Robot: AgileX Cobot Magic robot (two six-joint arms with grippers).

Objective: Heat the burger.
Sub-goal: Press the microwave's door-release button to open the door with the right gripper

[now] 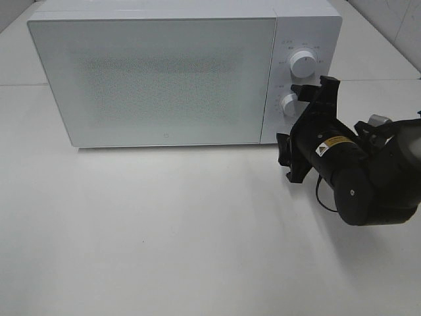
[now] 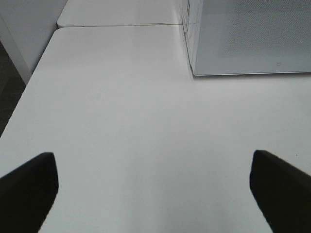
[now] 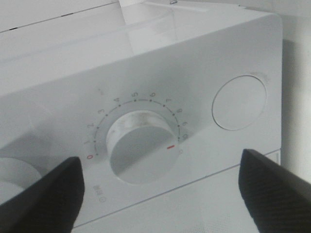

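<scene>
The burger is out of view. A white microwave (image 1: 158,79) stands at the back with its frosted door shut, so nothing inside shows. My right gripper (image 1: 288,115) is open in front of the control panel, its fingers standing either side of the lower dial (image 1: 287,105) without touching it. In the right wrist view that numbered dial (image 3: 138,148) has its red mark near the high end of the scale, and the gripper (image 3: 160,194) frames it with dark fingers (image 3: 43,199). My left gripper (image 2: 155,194) is open over bare table and holds nothing.
An upper dial (image 1: 302,64) sits above the lower one. A flat round button (image 3: 239,103) lies beside the numbered dial. The microwave's left front corner (image 2: 194,73) shows in the left wrist view, with the white table (image 2: 121,121) stretching to its left edge.
</scene>
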